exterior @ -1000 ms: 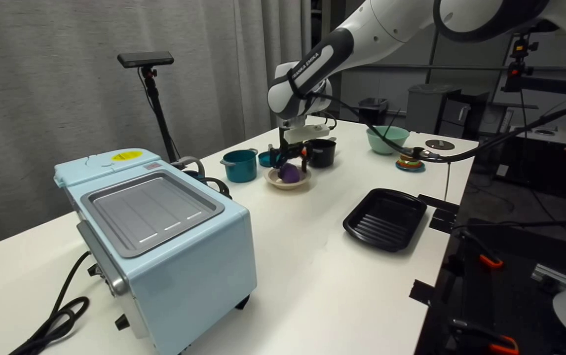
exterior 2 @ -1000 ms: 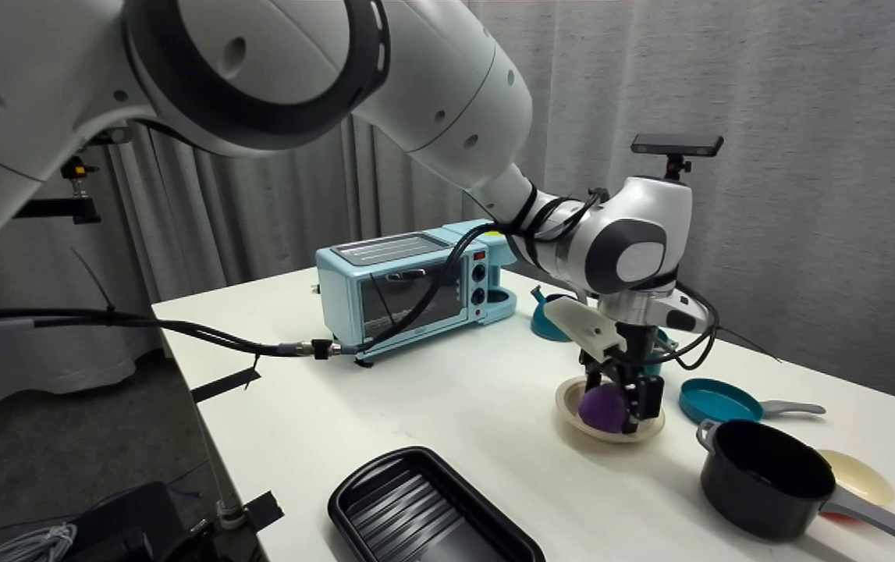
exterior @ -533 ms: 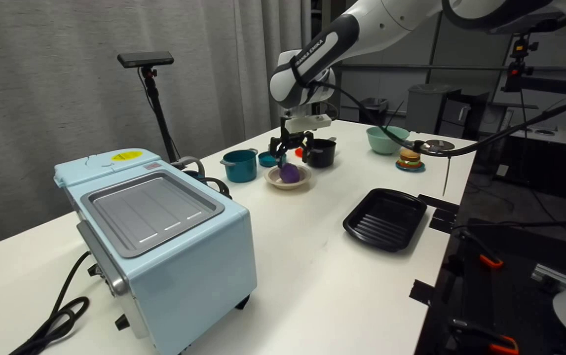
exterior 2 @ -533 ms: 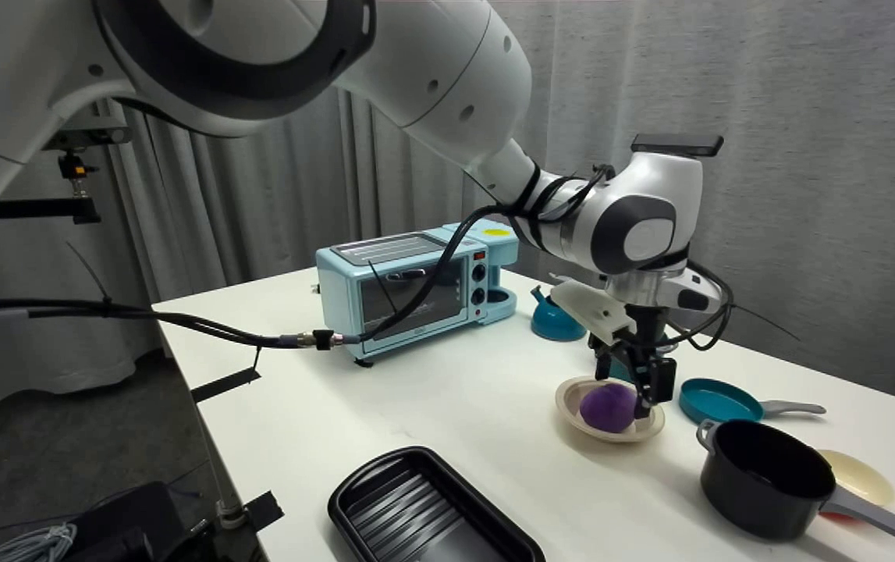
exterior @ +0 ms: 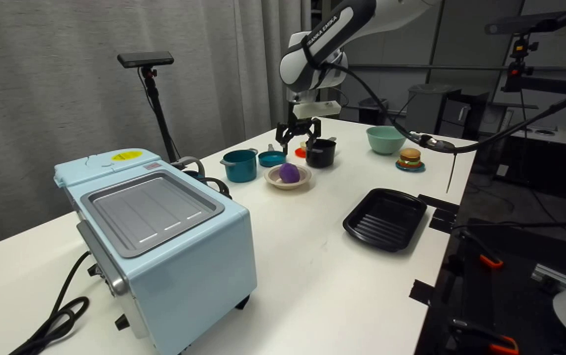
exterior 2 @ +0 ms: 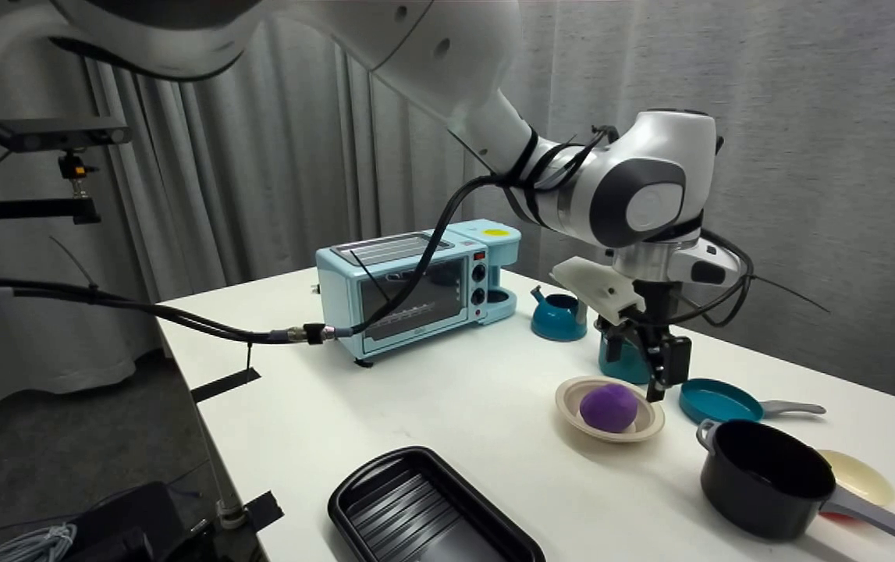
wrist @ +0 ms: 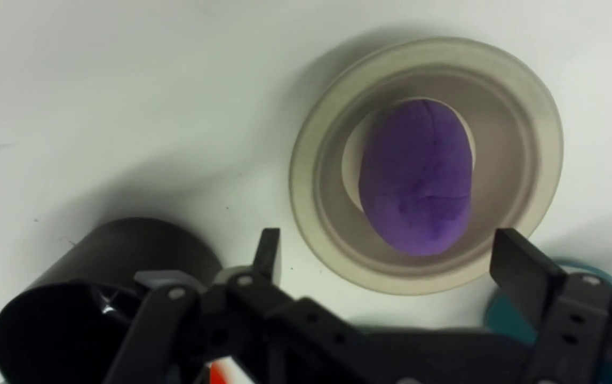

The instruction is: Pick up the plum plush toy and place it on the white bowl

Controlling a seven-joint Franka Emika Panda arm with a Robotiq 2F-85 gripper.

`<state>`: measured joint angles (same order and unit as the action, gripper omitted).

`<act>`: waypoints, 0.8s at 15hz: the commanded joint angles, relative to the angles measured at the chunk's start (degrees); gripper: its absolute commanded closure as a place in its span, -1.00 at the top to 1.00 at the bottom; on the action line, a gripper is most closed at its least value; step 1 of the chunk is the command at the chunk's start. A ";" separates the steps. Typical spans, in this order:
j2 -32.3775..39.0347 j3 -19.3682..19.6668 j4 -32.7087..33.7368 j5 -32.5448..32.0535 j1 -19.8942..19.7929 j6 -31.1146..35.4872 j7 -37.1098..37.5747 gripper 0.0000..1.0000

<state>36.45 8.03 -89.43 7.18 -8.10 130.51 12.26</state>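
The plum plush toy (exterior 2: 609, 407) is lying before grey curtains (exterior: 65, 98); the white table (exterior: 292, 236) is stretching along them; on its surface a light-blue oven (exterior: 164, 259) and a black tray (exterior: 385, 219) are resting; above, the gripper (wrist: 388, 256) is hovering, its jaws standing wide apart; near it, lower, the white bowl (wrist: 500, 144) is holding the toy.

A pale-blue toaster oven (exterior: 169, 261) and a ridged black pan (exterior: 385, 219) share a white counter (exterior: 307, 286) with a black saucepan (exterior 2: 755, 499), a teal skillet (exterior 2: 720, 402) and a teal kettle (exterior 2: 556, 321); a layered burger (exterior: 409, 157) rests on a teal plate (exterior: 410, 169) near a mint-green bowl (exterior: 385, 142).
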 commanded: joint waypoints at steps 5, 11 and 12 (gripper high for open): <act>-3.75 -0.12 -4.07 -0.01 -1.03 0.43 -0.75 1.00; -4.10 -0.13 -4.78 0.01 -1.01 0.65 -0.76 1.00; -4.10 -0.13 -4.78 0.01 -1.01 0.65 -0.76 1.00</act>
<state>32.31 8.01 -94.39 7.27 -8.96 131.36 11.51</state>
